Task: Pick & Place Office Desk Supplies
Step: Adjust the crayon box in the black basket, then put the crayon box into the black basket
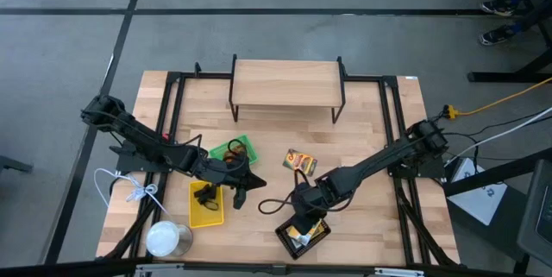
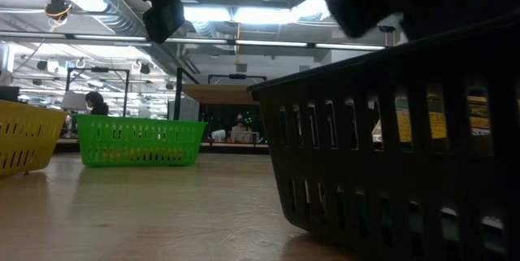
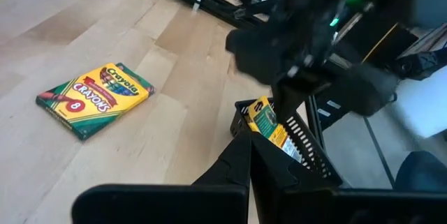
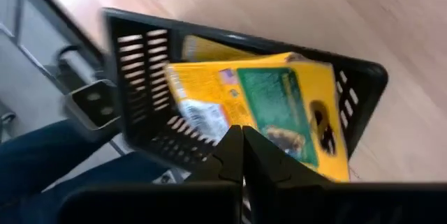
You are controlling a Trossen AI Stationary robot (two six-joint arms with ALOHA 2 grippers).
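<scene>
Wooden table (image 1: pixel 362 130): right end effector (image 1: pixel 302 210) clenched empty over black tray (image 1: pixel 304 235); left end effector (image 1: pixel 239 192) clenched.

Two dark jointed arms, black pincer fingers (image 4: pixel 241 155).

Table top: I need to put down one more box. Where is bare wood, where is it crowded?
Bare: the table between the wooden riser and crayon box. Crowded: near edge, around green tray, yellow tray, black tray.

On the counter (image 1: pixel 362 217), a crayon box (image 1: pixel 299 161) lies between two trays (image 1: pixel 239 148), one (image 1: pixel 291 244) holding another box (image 1: pixel 308 230); a third tray (image 1: pixel 207 218) sits left, beside a can (image 1: pixel 166 238).
</scene>
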